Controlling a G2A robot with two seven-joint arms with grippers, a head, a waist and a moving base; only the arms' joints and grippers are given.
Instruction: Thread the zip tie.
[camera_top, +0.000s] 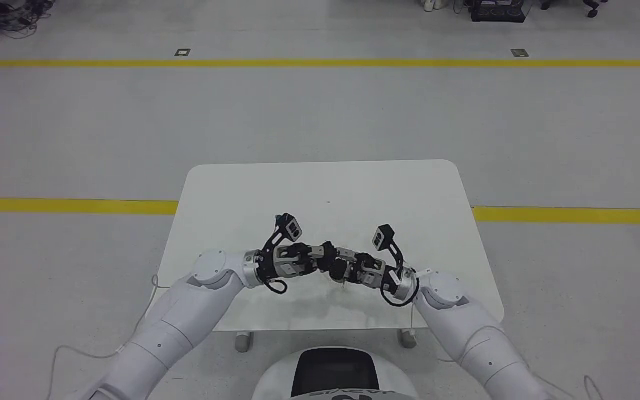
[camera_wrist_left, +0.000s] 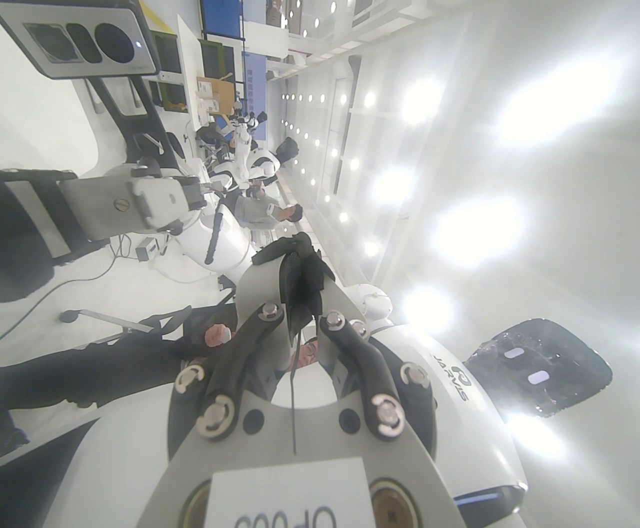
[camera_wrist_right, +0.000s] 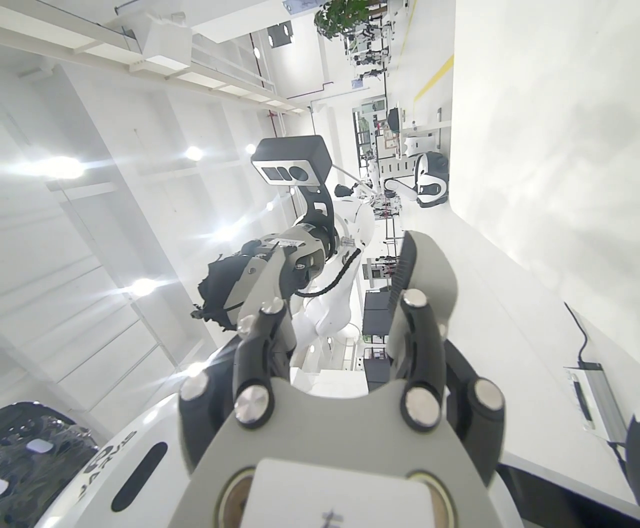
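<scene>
The zip tie (camera_wrist_left: 293, 400) shows in the left wrist view as a thin black strap. It runs from between the fingers of the left gripper (camera_wrist_left: 296, 252) back across the palm toward the wrist. Its forward end is lost among the crumpled black pads (camera_wrist_left: 300, 280). The head cannot be made out, nor can I tell whether the strap forms a loop. The left jaws are pressed together on the strap, the pads meeting with no gap.

In the top view the tie is too small to find. There the two grippers point at each other, nearly tip to tip, over the near middle of the white table (camera_top: 420, 190).

The right gripper (camera_wrist_right: 340, 285) has its jaws spread wide, with the room behind showing between the fingers. One finger (camera_wrist_right: 417, 280) turns its ribbed inner face toward the camera. The other finger is partly confused with the left gripper beyond it, which sits just past the fingertips with its dark pads toward them. Whether the two grippers touch cannot be told, and the right wrist view does not reveal the strap itself.
</scene>
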